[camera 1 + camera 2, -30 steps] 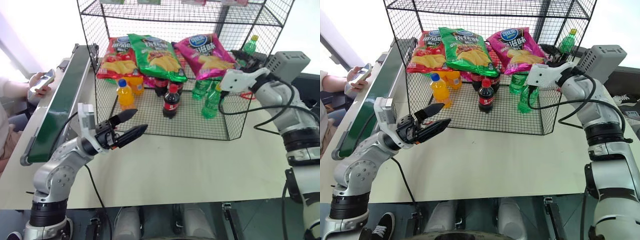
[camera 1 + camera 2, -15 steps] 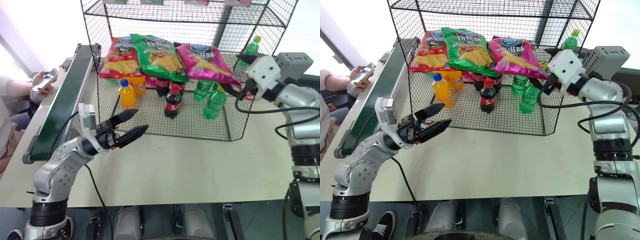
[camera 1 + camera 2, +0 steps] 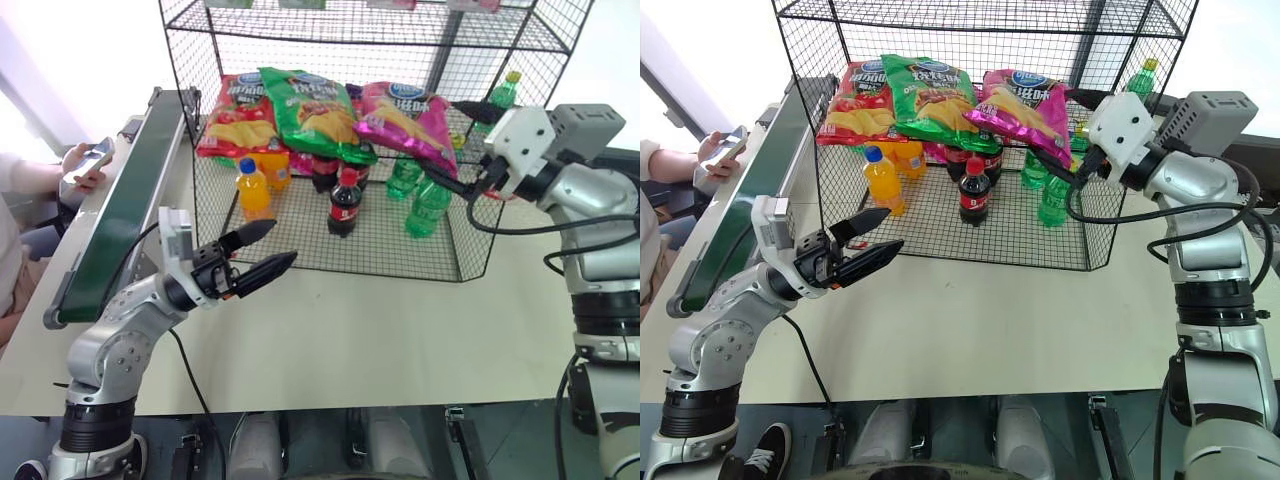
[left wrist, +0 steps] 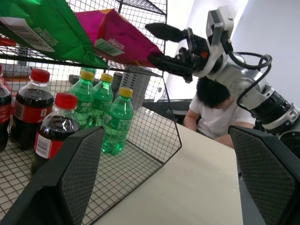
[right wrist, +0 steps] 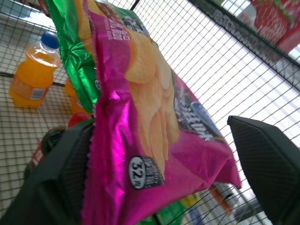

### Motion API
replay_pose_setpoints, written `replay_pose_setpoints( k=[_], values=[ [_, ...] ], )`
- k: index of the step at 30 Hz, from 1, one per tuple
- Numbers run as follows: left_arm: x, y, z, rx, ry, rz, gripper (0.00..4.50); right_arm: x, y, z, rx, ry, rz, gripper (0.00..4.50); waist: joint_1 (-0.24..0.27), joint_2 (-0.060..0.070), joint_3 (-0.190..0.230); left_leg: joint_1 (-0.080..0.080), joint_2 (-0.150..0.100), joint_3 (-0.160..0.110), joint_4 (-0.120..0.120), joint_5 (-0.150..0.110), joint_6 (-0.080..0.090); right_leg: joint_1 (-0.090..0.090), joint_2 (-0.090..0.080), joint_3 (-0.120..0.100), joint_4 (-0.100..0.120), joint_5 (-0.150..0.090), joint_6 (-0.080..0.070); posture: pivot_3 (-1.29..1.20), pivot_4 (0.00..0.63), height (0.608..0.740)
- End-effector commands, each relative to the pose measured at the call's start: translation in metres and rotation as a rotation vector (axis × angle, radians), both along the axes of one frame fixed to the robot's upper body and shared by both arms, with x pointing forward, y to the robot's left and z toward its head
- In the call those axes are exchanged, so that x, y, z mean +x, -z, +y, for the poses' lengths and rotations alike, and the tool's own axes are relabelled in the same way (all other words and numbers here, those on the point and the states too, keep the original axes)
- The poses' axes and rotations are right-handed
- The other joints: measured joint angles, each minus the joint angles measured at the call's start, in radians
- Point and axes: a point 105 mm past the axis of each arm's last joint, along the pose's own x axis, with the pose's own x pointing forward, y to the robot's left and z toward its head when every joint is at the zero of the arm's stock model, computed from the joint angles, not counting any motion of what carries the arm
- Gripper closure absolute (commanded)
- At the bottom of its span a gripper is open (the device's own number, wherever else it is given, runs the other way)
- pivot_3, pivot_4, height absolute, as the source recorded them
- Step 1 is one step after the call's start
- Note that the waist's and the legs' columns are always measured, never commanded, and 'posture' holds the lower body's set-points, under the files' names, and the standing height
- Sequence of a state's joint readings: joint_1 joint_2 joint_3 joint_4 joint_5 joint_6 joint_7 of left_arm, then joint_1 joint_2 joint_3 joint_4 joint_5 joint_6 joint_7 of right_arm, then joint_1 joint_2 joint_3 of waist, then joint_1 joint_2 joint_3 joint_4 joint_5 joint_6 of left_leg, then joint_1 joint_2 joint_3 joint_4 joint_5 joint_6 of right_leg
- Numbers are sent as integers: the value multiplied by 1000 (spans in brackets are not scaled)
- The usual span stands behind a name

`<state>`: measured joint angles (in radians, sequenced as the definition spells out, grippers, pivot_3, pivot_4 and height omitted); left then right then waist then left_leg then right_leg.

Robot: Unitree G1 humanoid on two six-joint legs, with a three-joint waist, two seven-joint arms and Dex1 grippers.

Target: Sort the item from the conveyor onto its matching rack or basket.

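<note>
The magenta-pink chip bag [image 3: 400,110] lies on the rack's [image 3: 470,245] middle tier beside the green bag, its near end sagging over the bottles. My right gripper [image 3: 1055,128] is open at the rack's right front. The bag's end [image 5: 140,140] sits between the wide-spread fingers [image 4: 164,32] without being clamped. My left gripper [image 3: 283,240] hangs open over the table in front of the rack, with nothing in it. The dark-green conveyor [image 3: 125,200] runs along the left.
A red chip bag [image 3: 240,115] and a green one [image 3: 315,105] share the tier. Below them stand orange bottles [image 3: 250,190], cola bottles [image 3: 343,205] and green bottles [image 3: 428,205]. A person's hand with a phone [image 3: 85,165] is left of the conveyor. Another person [image 4: 211,108] sits beyond the table.
My right gripper has rolled and drawn back a little from inside the rack. The pink bag has settled on the tier, its near end now drooping. The left arm has not moved.
</note>
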<state>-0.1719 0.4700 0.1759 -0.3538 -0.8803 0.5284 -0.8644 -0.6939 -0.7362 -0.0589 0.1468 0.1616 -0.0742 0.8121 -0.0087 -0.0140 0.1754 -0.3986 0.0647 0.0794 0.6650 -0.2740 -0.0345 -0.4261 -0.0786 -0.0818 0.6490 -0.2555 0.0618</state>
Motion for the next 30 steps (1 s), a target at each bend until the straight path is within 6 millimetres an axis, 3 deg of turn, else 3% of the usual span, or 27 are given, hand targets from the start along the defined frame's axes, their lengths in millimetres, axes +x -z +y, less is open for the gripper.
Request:
replay_pose_setpoints(
  k=[1,6,13,16,20,22,27,30],
  values=[
    [-2,-8,3,-7,-16,-42,0,-2,-8,2,-29,-14,-52,1824,-1,0,0,0,0,0,0,0,0,0,0,0,0,0,0,0,150,740],
    [-2,-9,3,0,-20,-50,0,2,-11,0,-69,24,-107,4479,-3,0,0,0,0,0,0,0,0,0,0,0,0,0,0,0,150,740],
    [1,-9,4,-2,-28,-51,0,14,-16,-12,-146,130,-203,4479,-3,0,0,0,0,0,0,0,0,0,0,0,0,0,0,0,150,740],
    [2,-9,3,5,-29,-53,0,16,-15,-3,-117,96,-199,4479,-4,0,0,0,0,0,0,0,0,0,0,0,0,0,0,0,150,740],
    [2,-9,3,9,-32,-56,0,20,-3,-1,-353,107,-273,4479,-4,0,0,0,0,0,0,0,0,0,0,0,0,0,0,0,150,740],
    [2,-9,3,8,-34,-55,0,20,1,1,-391,87,-280,4479,-3,0,0,0,0,0,0,0,0,0,0,0,0,0,0,0,150,740],
    [1,-8,6,21,-48,-60,0,14,3,-3,-293,28,-216,4479,-3,0,0,0,0,0,0,0,0,0,0,0,0,0,0,0,150,740],
    [1,-7,6,16,-49,-54,0,8,1,-6,-285,-11,-199,3218,-3,0,0,0,0,0,0,0,0,0,0,0,0,0,0,0,150,740]
  ],
)
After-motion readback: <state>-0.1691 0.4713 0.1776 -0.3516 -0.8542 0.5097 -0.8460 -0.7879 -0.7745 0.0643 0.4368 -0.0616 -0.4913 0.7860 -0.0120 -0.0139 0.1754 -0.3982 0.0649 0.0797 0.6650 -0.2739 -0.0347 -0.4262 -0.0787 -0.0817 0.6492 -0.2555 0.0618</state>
